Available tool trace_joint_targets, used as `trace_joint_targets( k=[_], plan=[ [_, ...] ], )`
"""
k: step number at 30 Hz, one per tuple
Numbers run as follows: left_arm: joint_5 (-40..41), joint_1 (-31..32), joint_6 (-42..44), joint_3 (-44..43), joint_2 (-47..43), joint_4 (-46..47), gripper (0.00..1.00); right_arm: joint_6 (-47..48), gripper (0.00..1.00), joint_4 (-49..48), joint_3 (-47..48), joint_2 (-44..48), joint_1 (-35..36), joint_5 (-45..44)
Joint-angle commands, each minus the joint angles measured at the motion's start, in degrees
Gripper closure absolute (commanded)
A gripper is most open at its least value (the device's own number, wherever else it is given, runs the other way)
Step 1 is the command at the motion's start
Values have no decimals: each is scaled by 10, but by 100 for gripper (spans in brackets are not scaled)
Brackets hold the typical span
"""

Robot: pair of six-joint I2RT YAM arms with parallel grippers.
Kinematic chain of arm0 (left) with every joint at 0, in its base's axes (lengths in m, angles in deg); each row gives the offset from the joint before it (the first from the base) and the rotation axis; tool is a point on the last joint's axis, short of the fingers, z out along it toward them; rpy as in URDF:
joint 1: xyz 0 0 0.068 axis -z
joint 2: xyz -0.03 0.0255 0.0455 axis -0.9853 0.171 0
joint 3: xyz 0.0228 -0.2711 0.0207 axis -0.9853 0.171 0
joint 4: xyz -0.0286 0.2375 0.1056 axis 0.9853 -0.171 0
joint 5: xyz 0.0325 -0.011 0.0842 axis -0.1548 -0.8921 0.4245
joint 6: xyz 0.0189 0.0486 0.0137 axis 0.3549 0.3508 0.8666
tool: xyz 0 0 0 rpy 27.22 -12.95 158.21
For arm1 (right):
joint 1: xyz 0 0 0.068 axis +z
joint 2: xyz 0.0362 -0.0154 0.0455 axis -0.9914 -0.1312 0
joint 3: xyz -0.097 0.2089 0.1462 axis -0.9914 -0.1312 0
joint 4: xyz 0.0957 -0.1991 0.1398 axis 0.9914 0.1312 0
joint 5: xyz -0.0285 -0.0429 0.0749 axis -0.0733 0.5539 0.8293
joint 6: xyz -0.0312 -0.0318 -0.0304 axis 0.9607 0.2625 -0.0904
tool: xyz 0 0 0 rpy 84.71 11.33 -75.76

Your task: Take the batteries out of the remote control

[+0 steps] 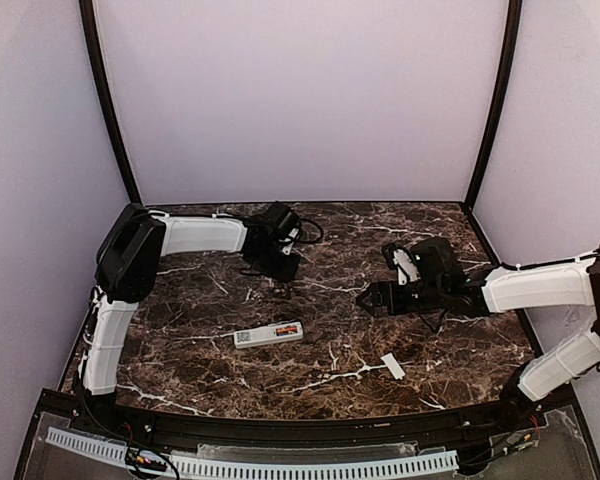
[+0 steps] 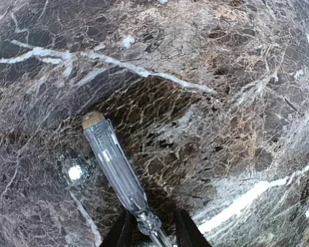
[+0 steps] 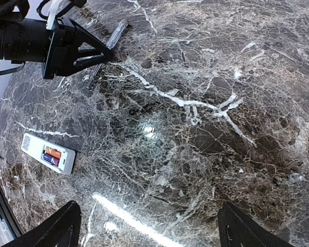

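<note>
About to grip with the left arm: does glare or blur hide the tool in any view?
Left wrist: screwdriver sharp, one glare spot on the table beside it. Right wrist: glare patches mid-table, batteries readable. Top external: tool tiny, indistinct.

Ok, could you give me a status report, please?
Left gripper astride screwdriver, grip unconfirmed. Right gripper open, empty. Remote back up, batteries in, cover off. Nothing blocking.

light: even, overhead | glare: bright spots on glossy table (image 3: 195,154) | wrist views: fisheye-warped edges
</note>
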State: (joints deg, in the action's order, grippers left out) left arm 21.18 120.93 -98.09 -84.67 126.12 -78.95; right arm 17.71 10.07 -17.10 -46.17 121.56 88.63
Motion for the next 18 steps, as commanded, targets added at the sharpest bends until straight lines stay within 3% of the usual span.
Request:
trace_joint_targets(
  k=[1,9,18],
  plan=[
    [6,4,0,-8,7,-29,75,-2,9,-17,12,-7,-8,11],
    [-18,4,11,-6,2,-31,96,-3,9,-20,10,-5,-11,15],
    [-135,17,47,36,-87,-11,99,-5,9,-26,-5,36,-13,28]
  ],
)
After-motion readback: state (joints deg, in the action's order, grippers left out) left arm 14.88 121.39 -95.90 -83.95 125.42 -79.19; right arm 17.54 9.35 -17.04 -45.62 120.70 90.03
